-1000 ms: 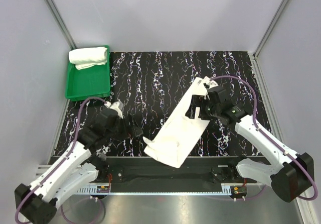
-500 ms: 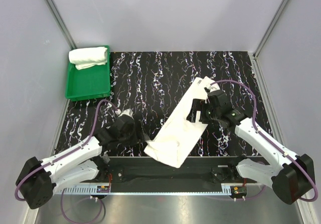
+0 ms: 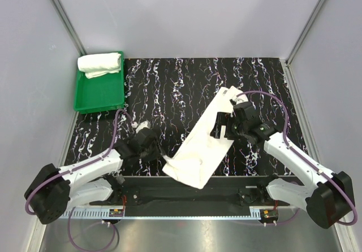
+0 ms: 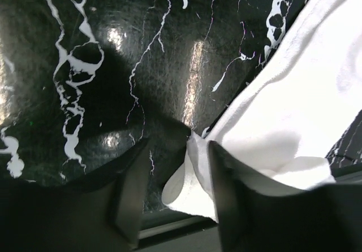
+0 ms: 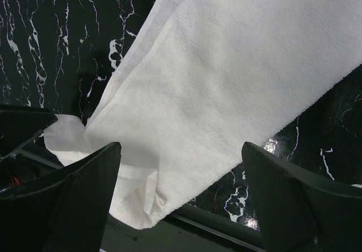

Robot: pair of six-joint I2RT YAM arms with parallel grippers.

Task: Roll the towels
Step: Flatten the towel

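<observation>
Across the right half of the black, white-veined table (image 3: 169,82), the flat towel (image 3: 206,142) lies slantwise. Its near corner sits between the spread fingers of the left gripper (image 4: 176,150). The right gripper (image 5: 181,147) hangs above it, jaws wide apart. The rolled towel (image 3: 100,64) rests in the green tray (image 3: 99,99) at the far left. Grey walls (image 3: 186,14) surround the table.

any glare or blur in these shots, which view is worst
Left wrist view is worst: glare patches on the glossy table, a shadow beside them, the towel washed out to near-featureless white, left gripper fingers soft and black. Right wrist view: towel weave crisp, right gripper fingers dark and blurred, two glints on the table. Top external view: even light, sharp.
</observation>
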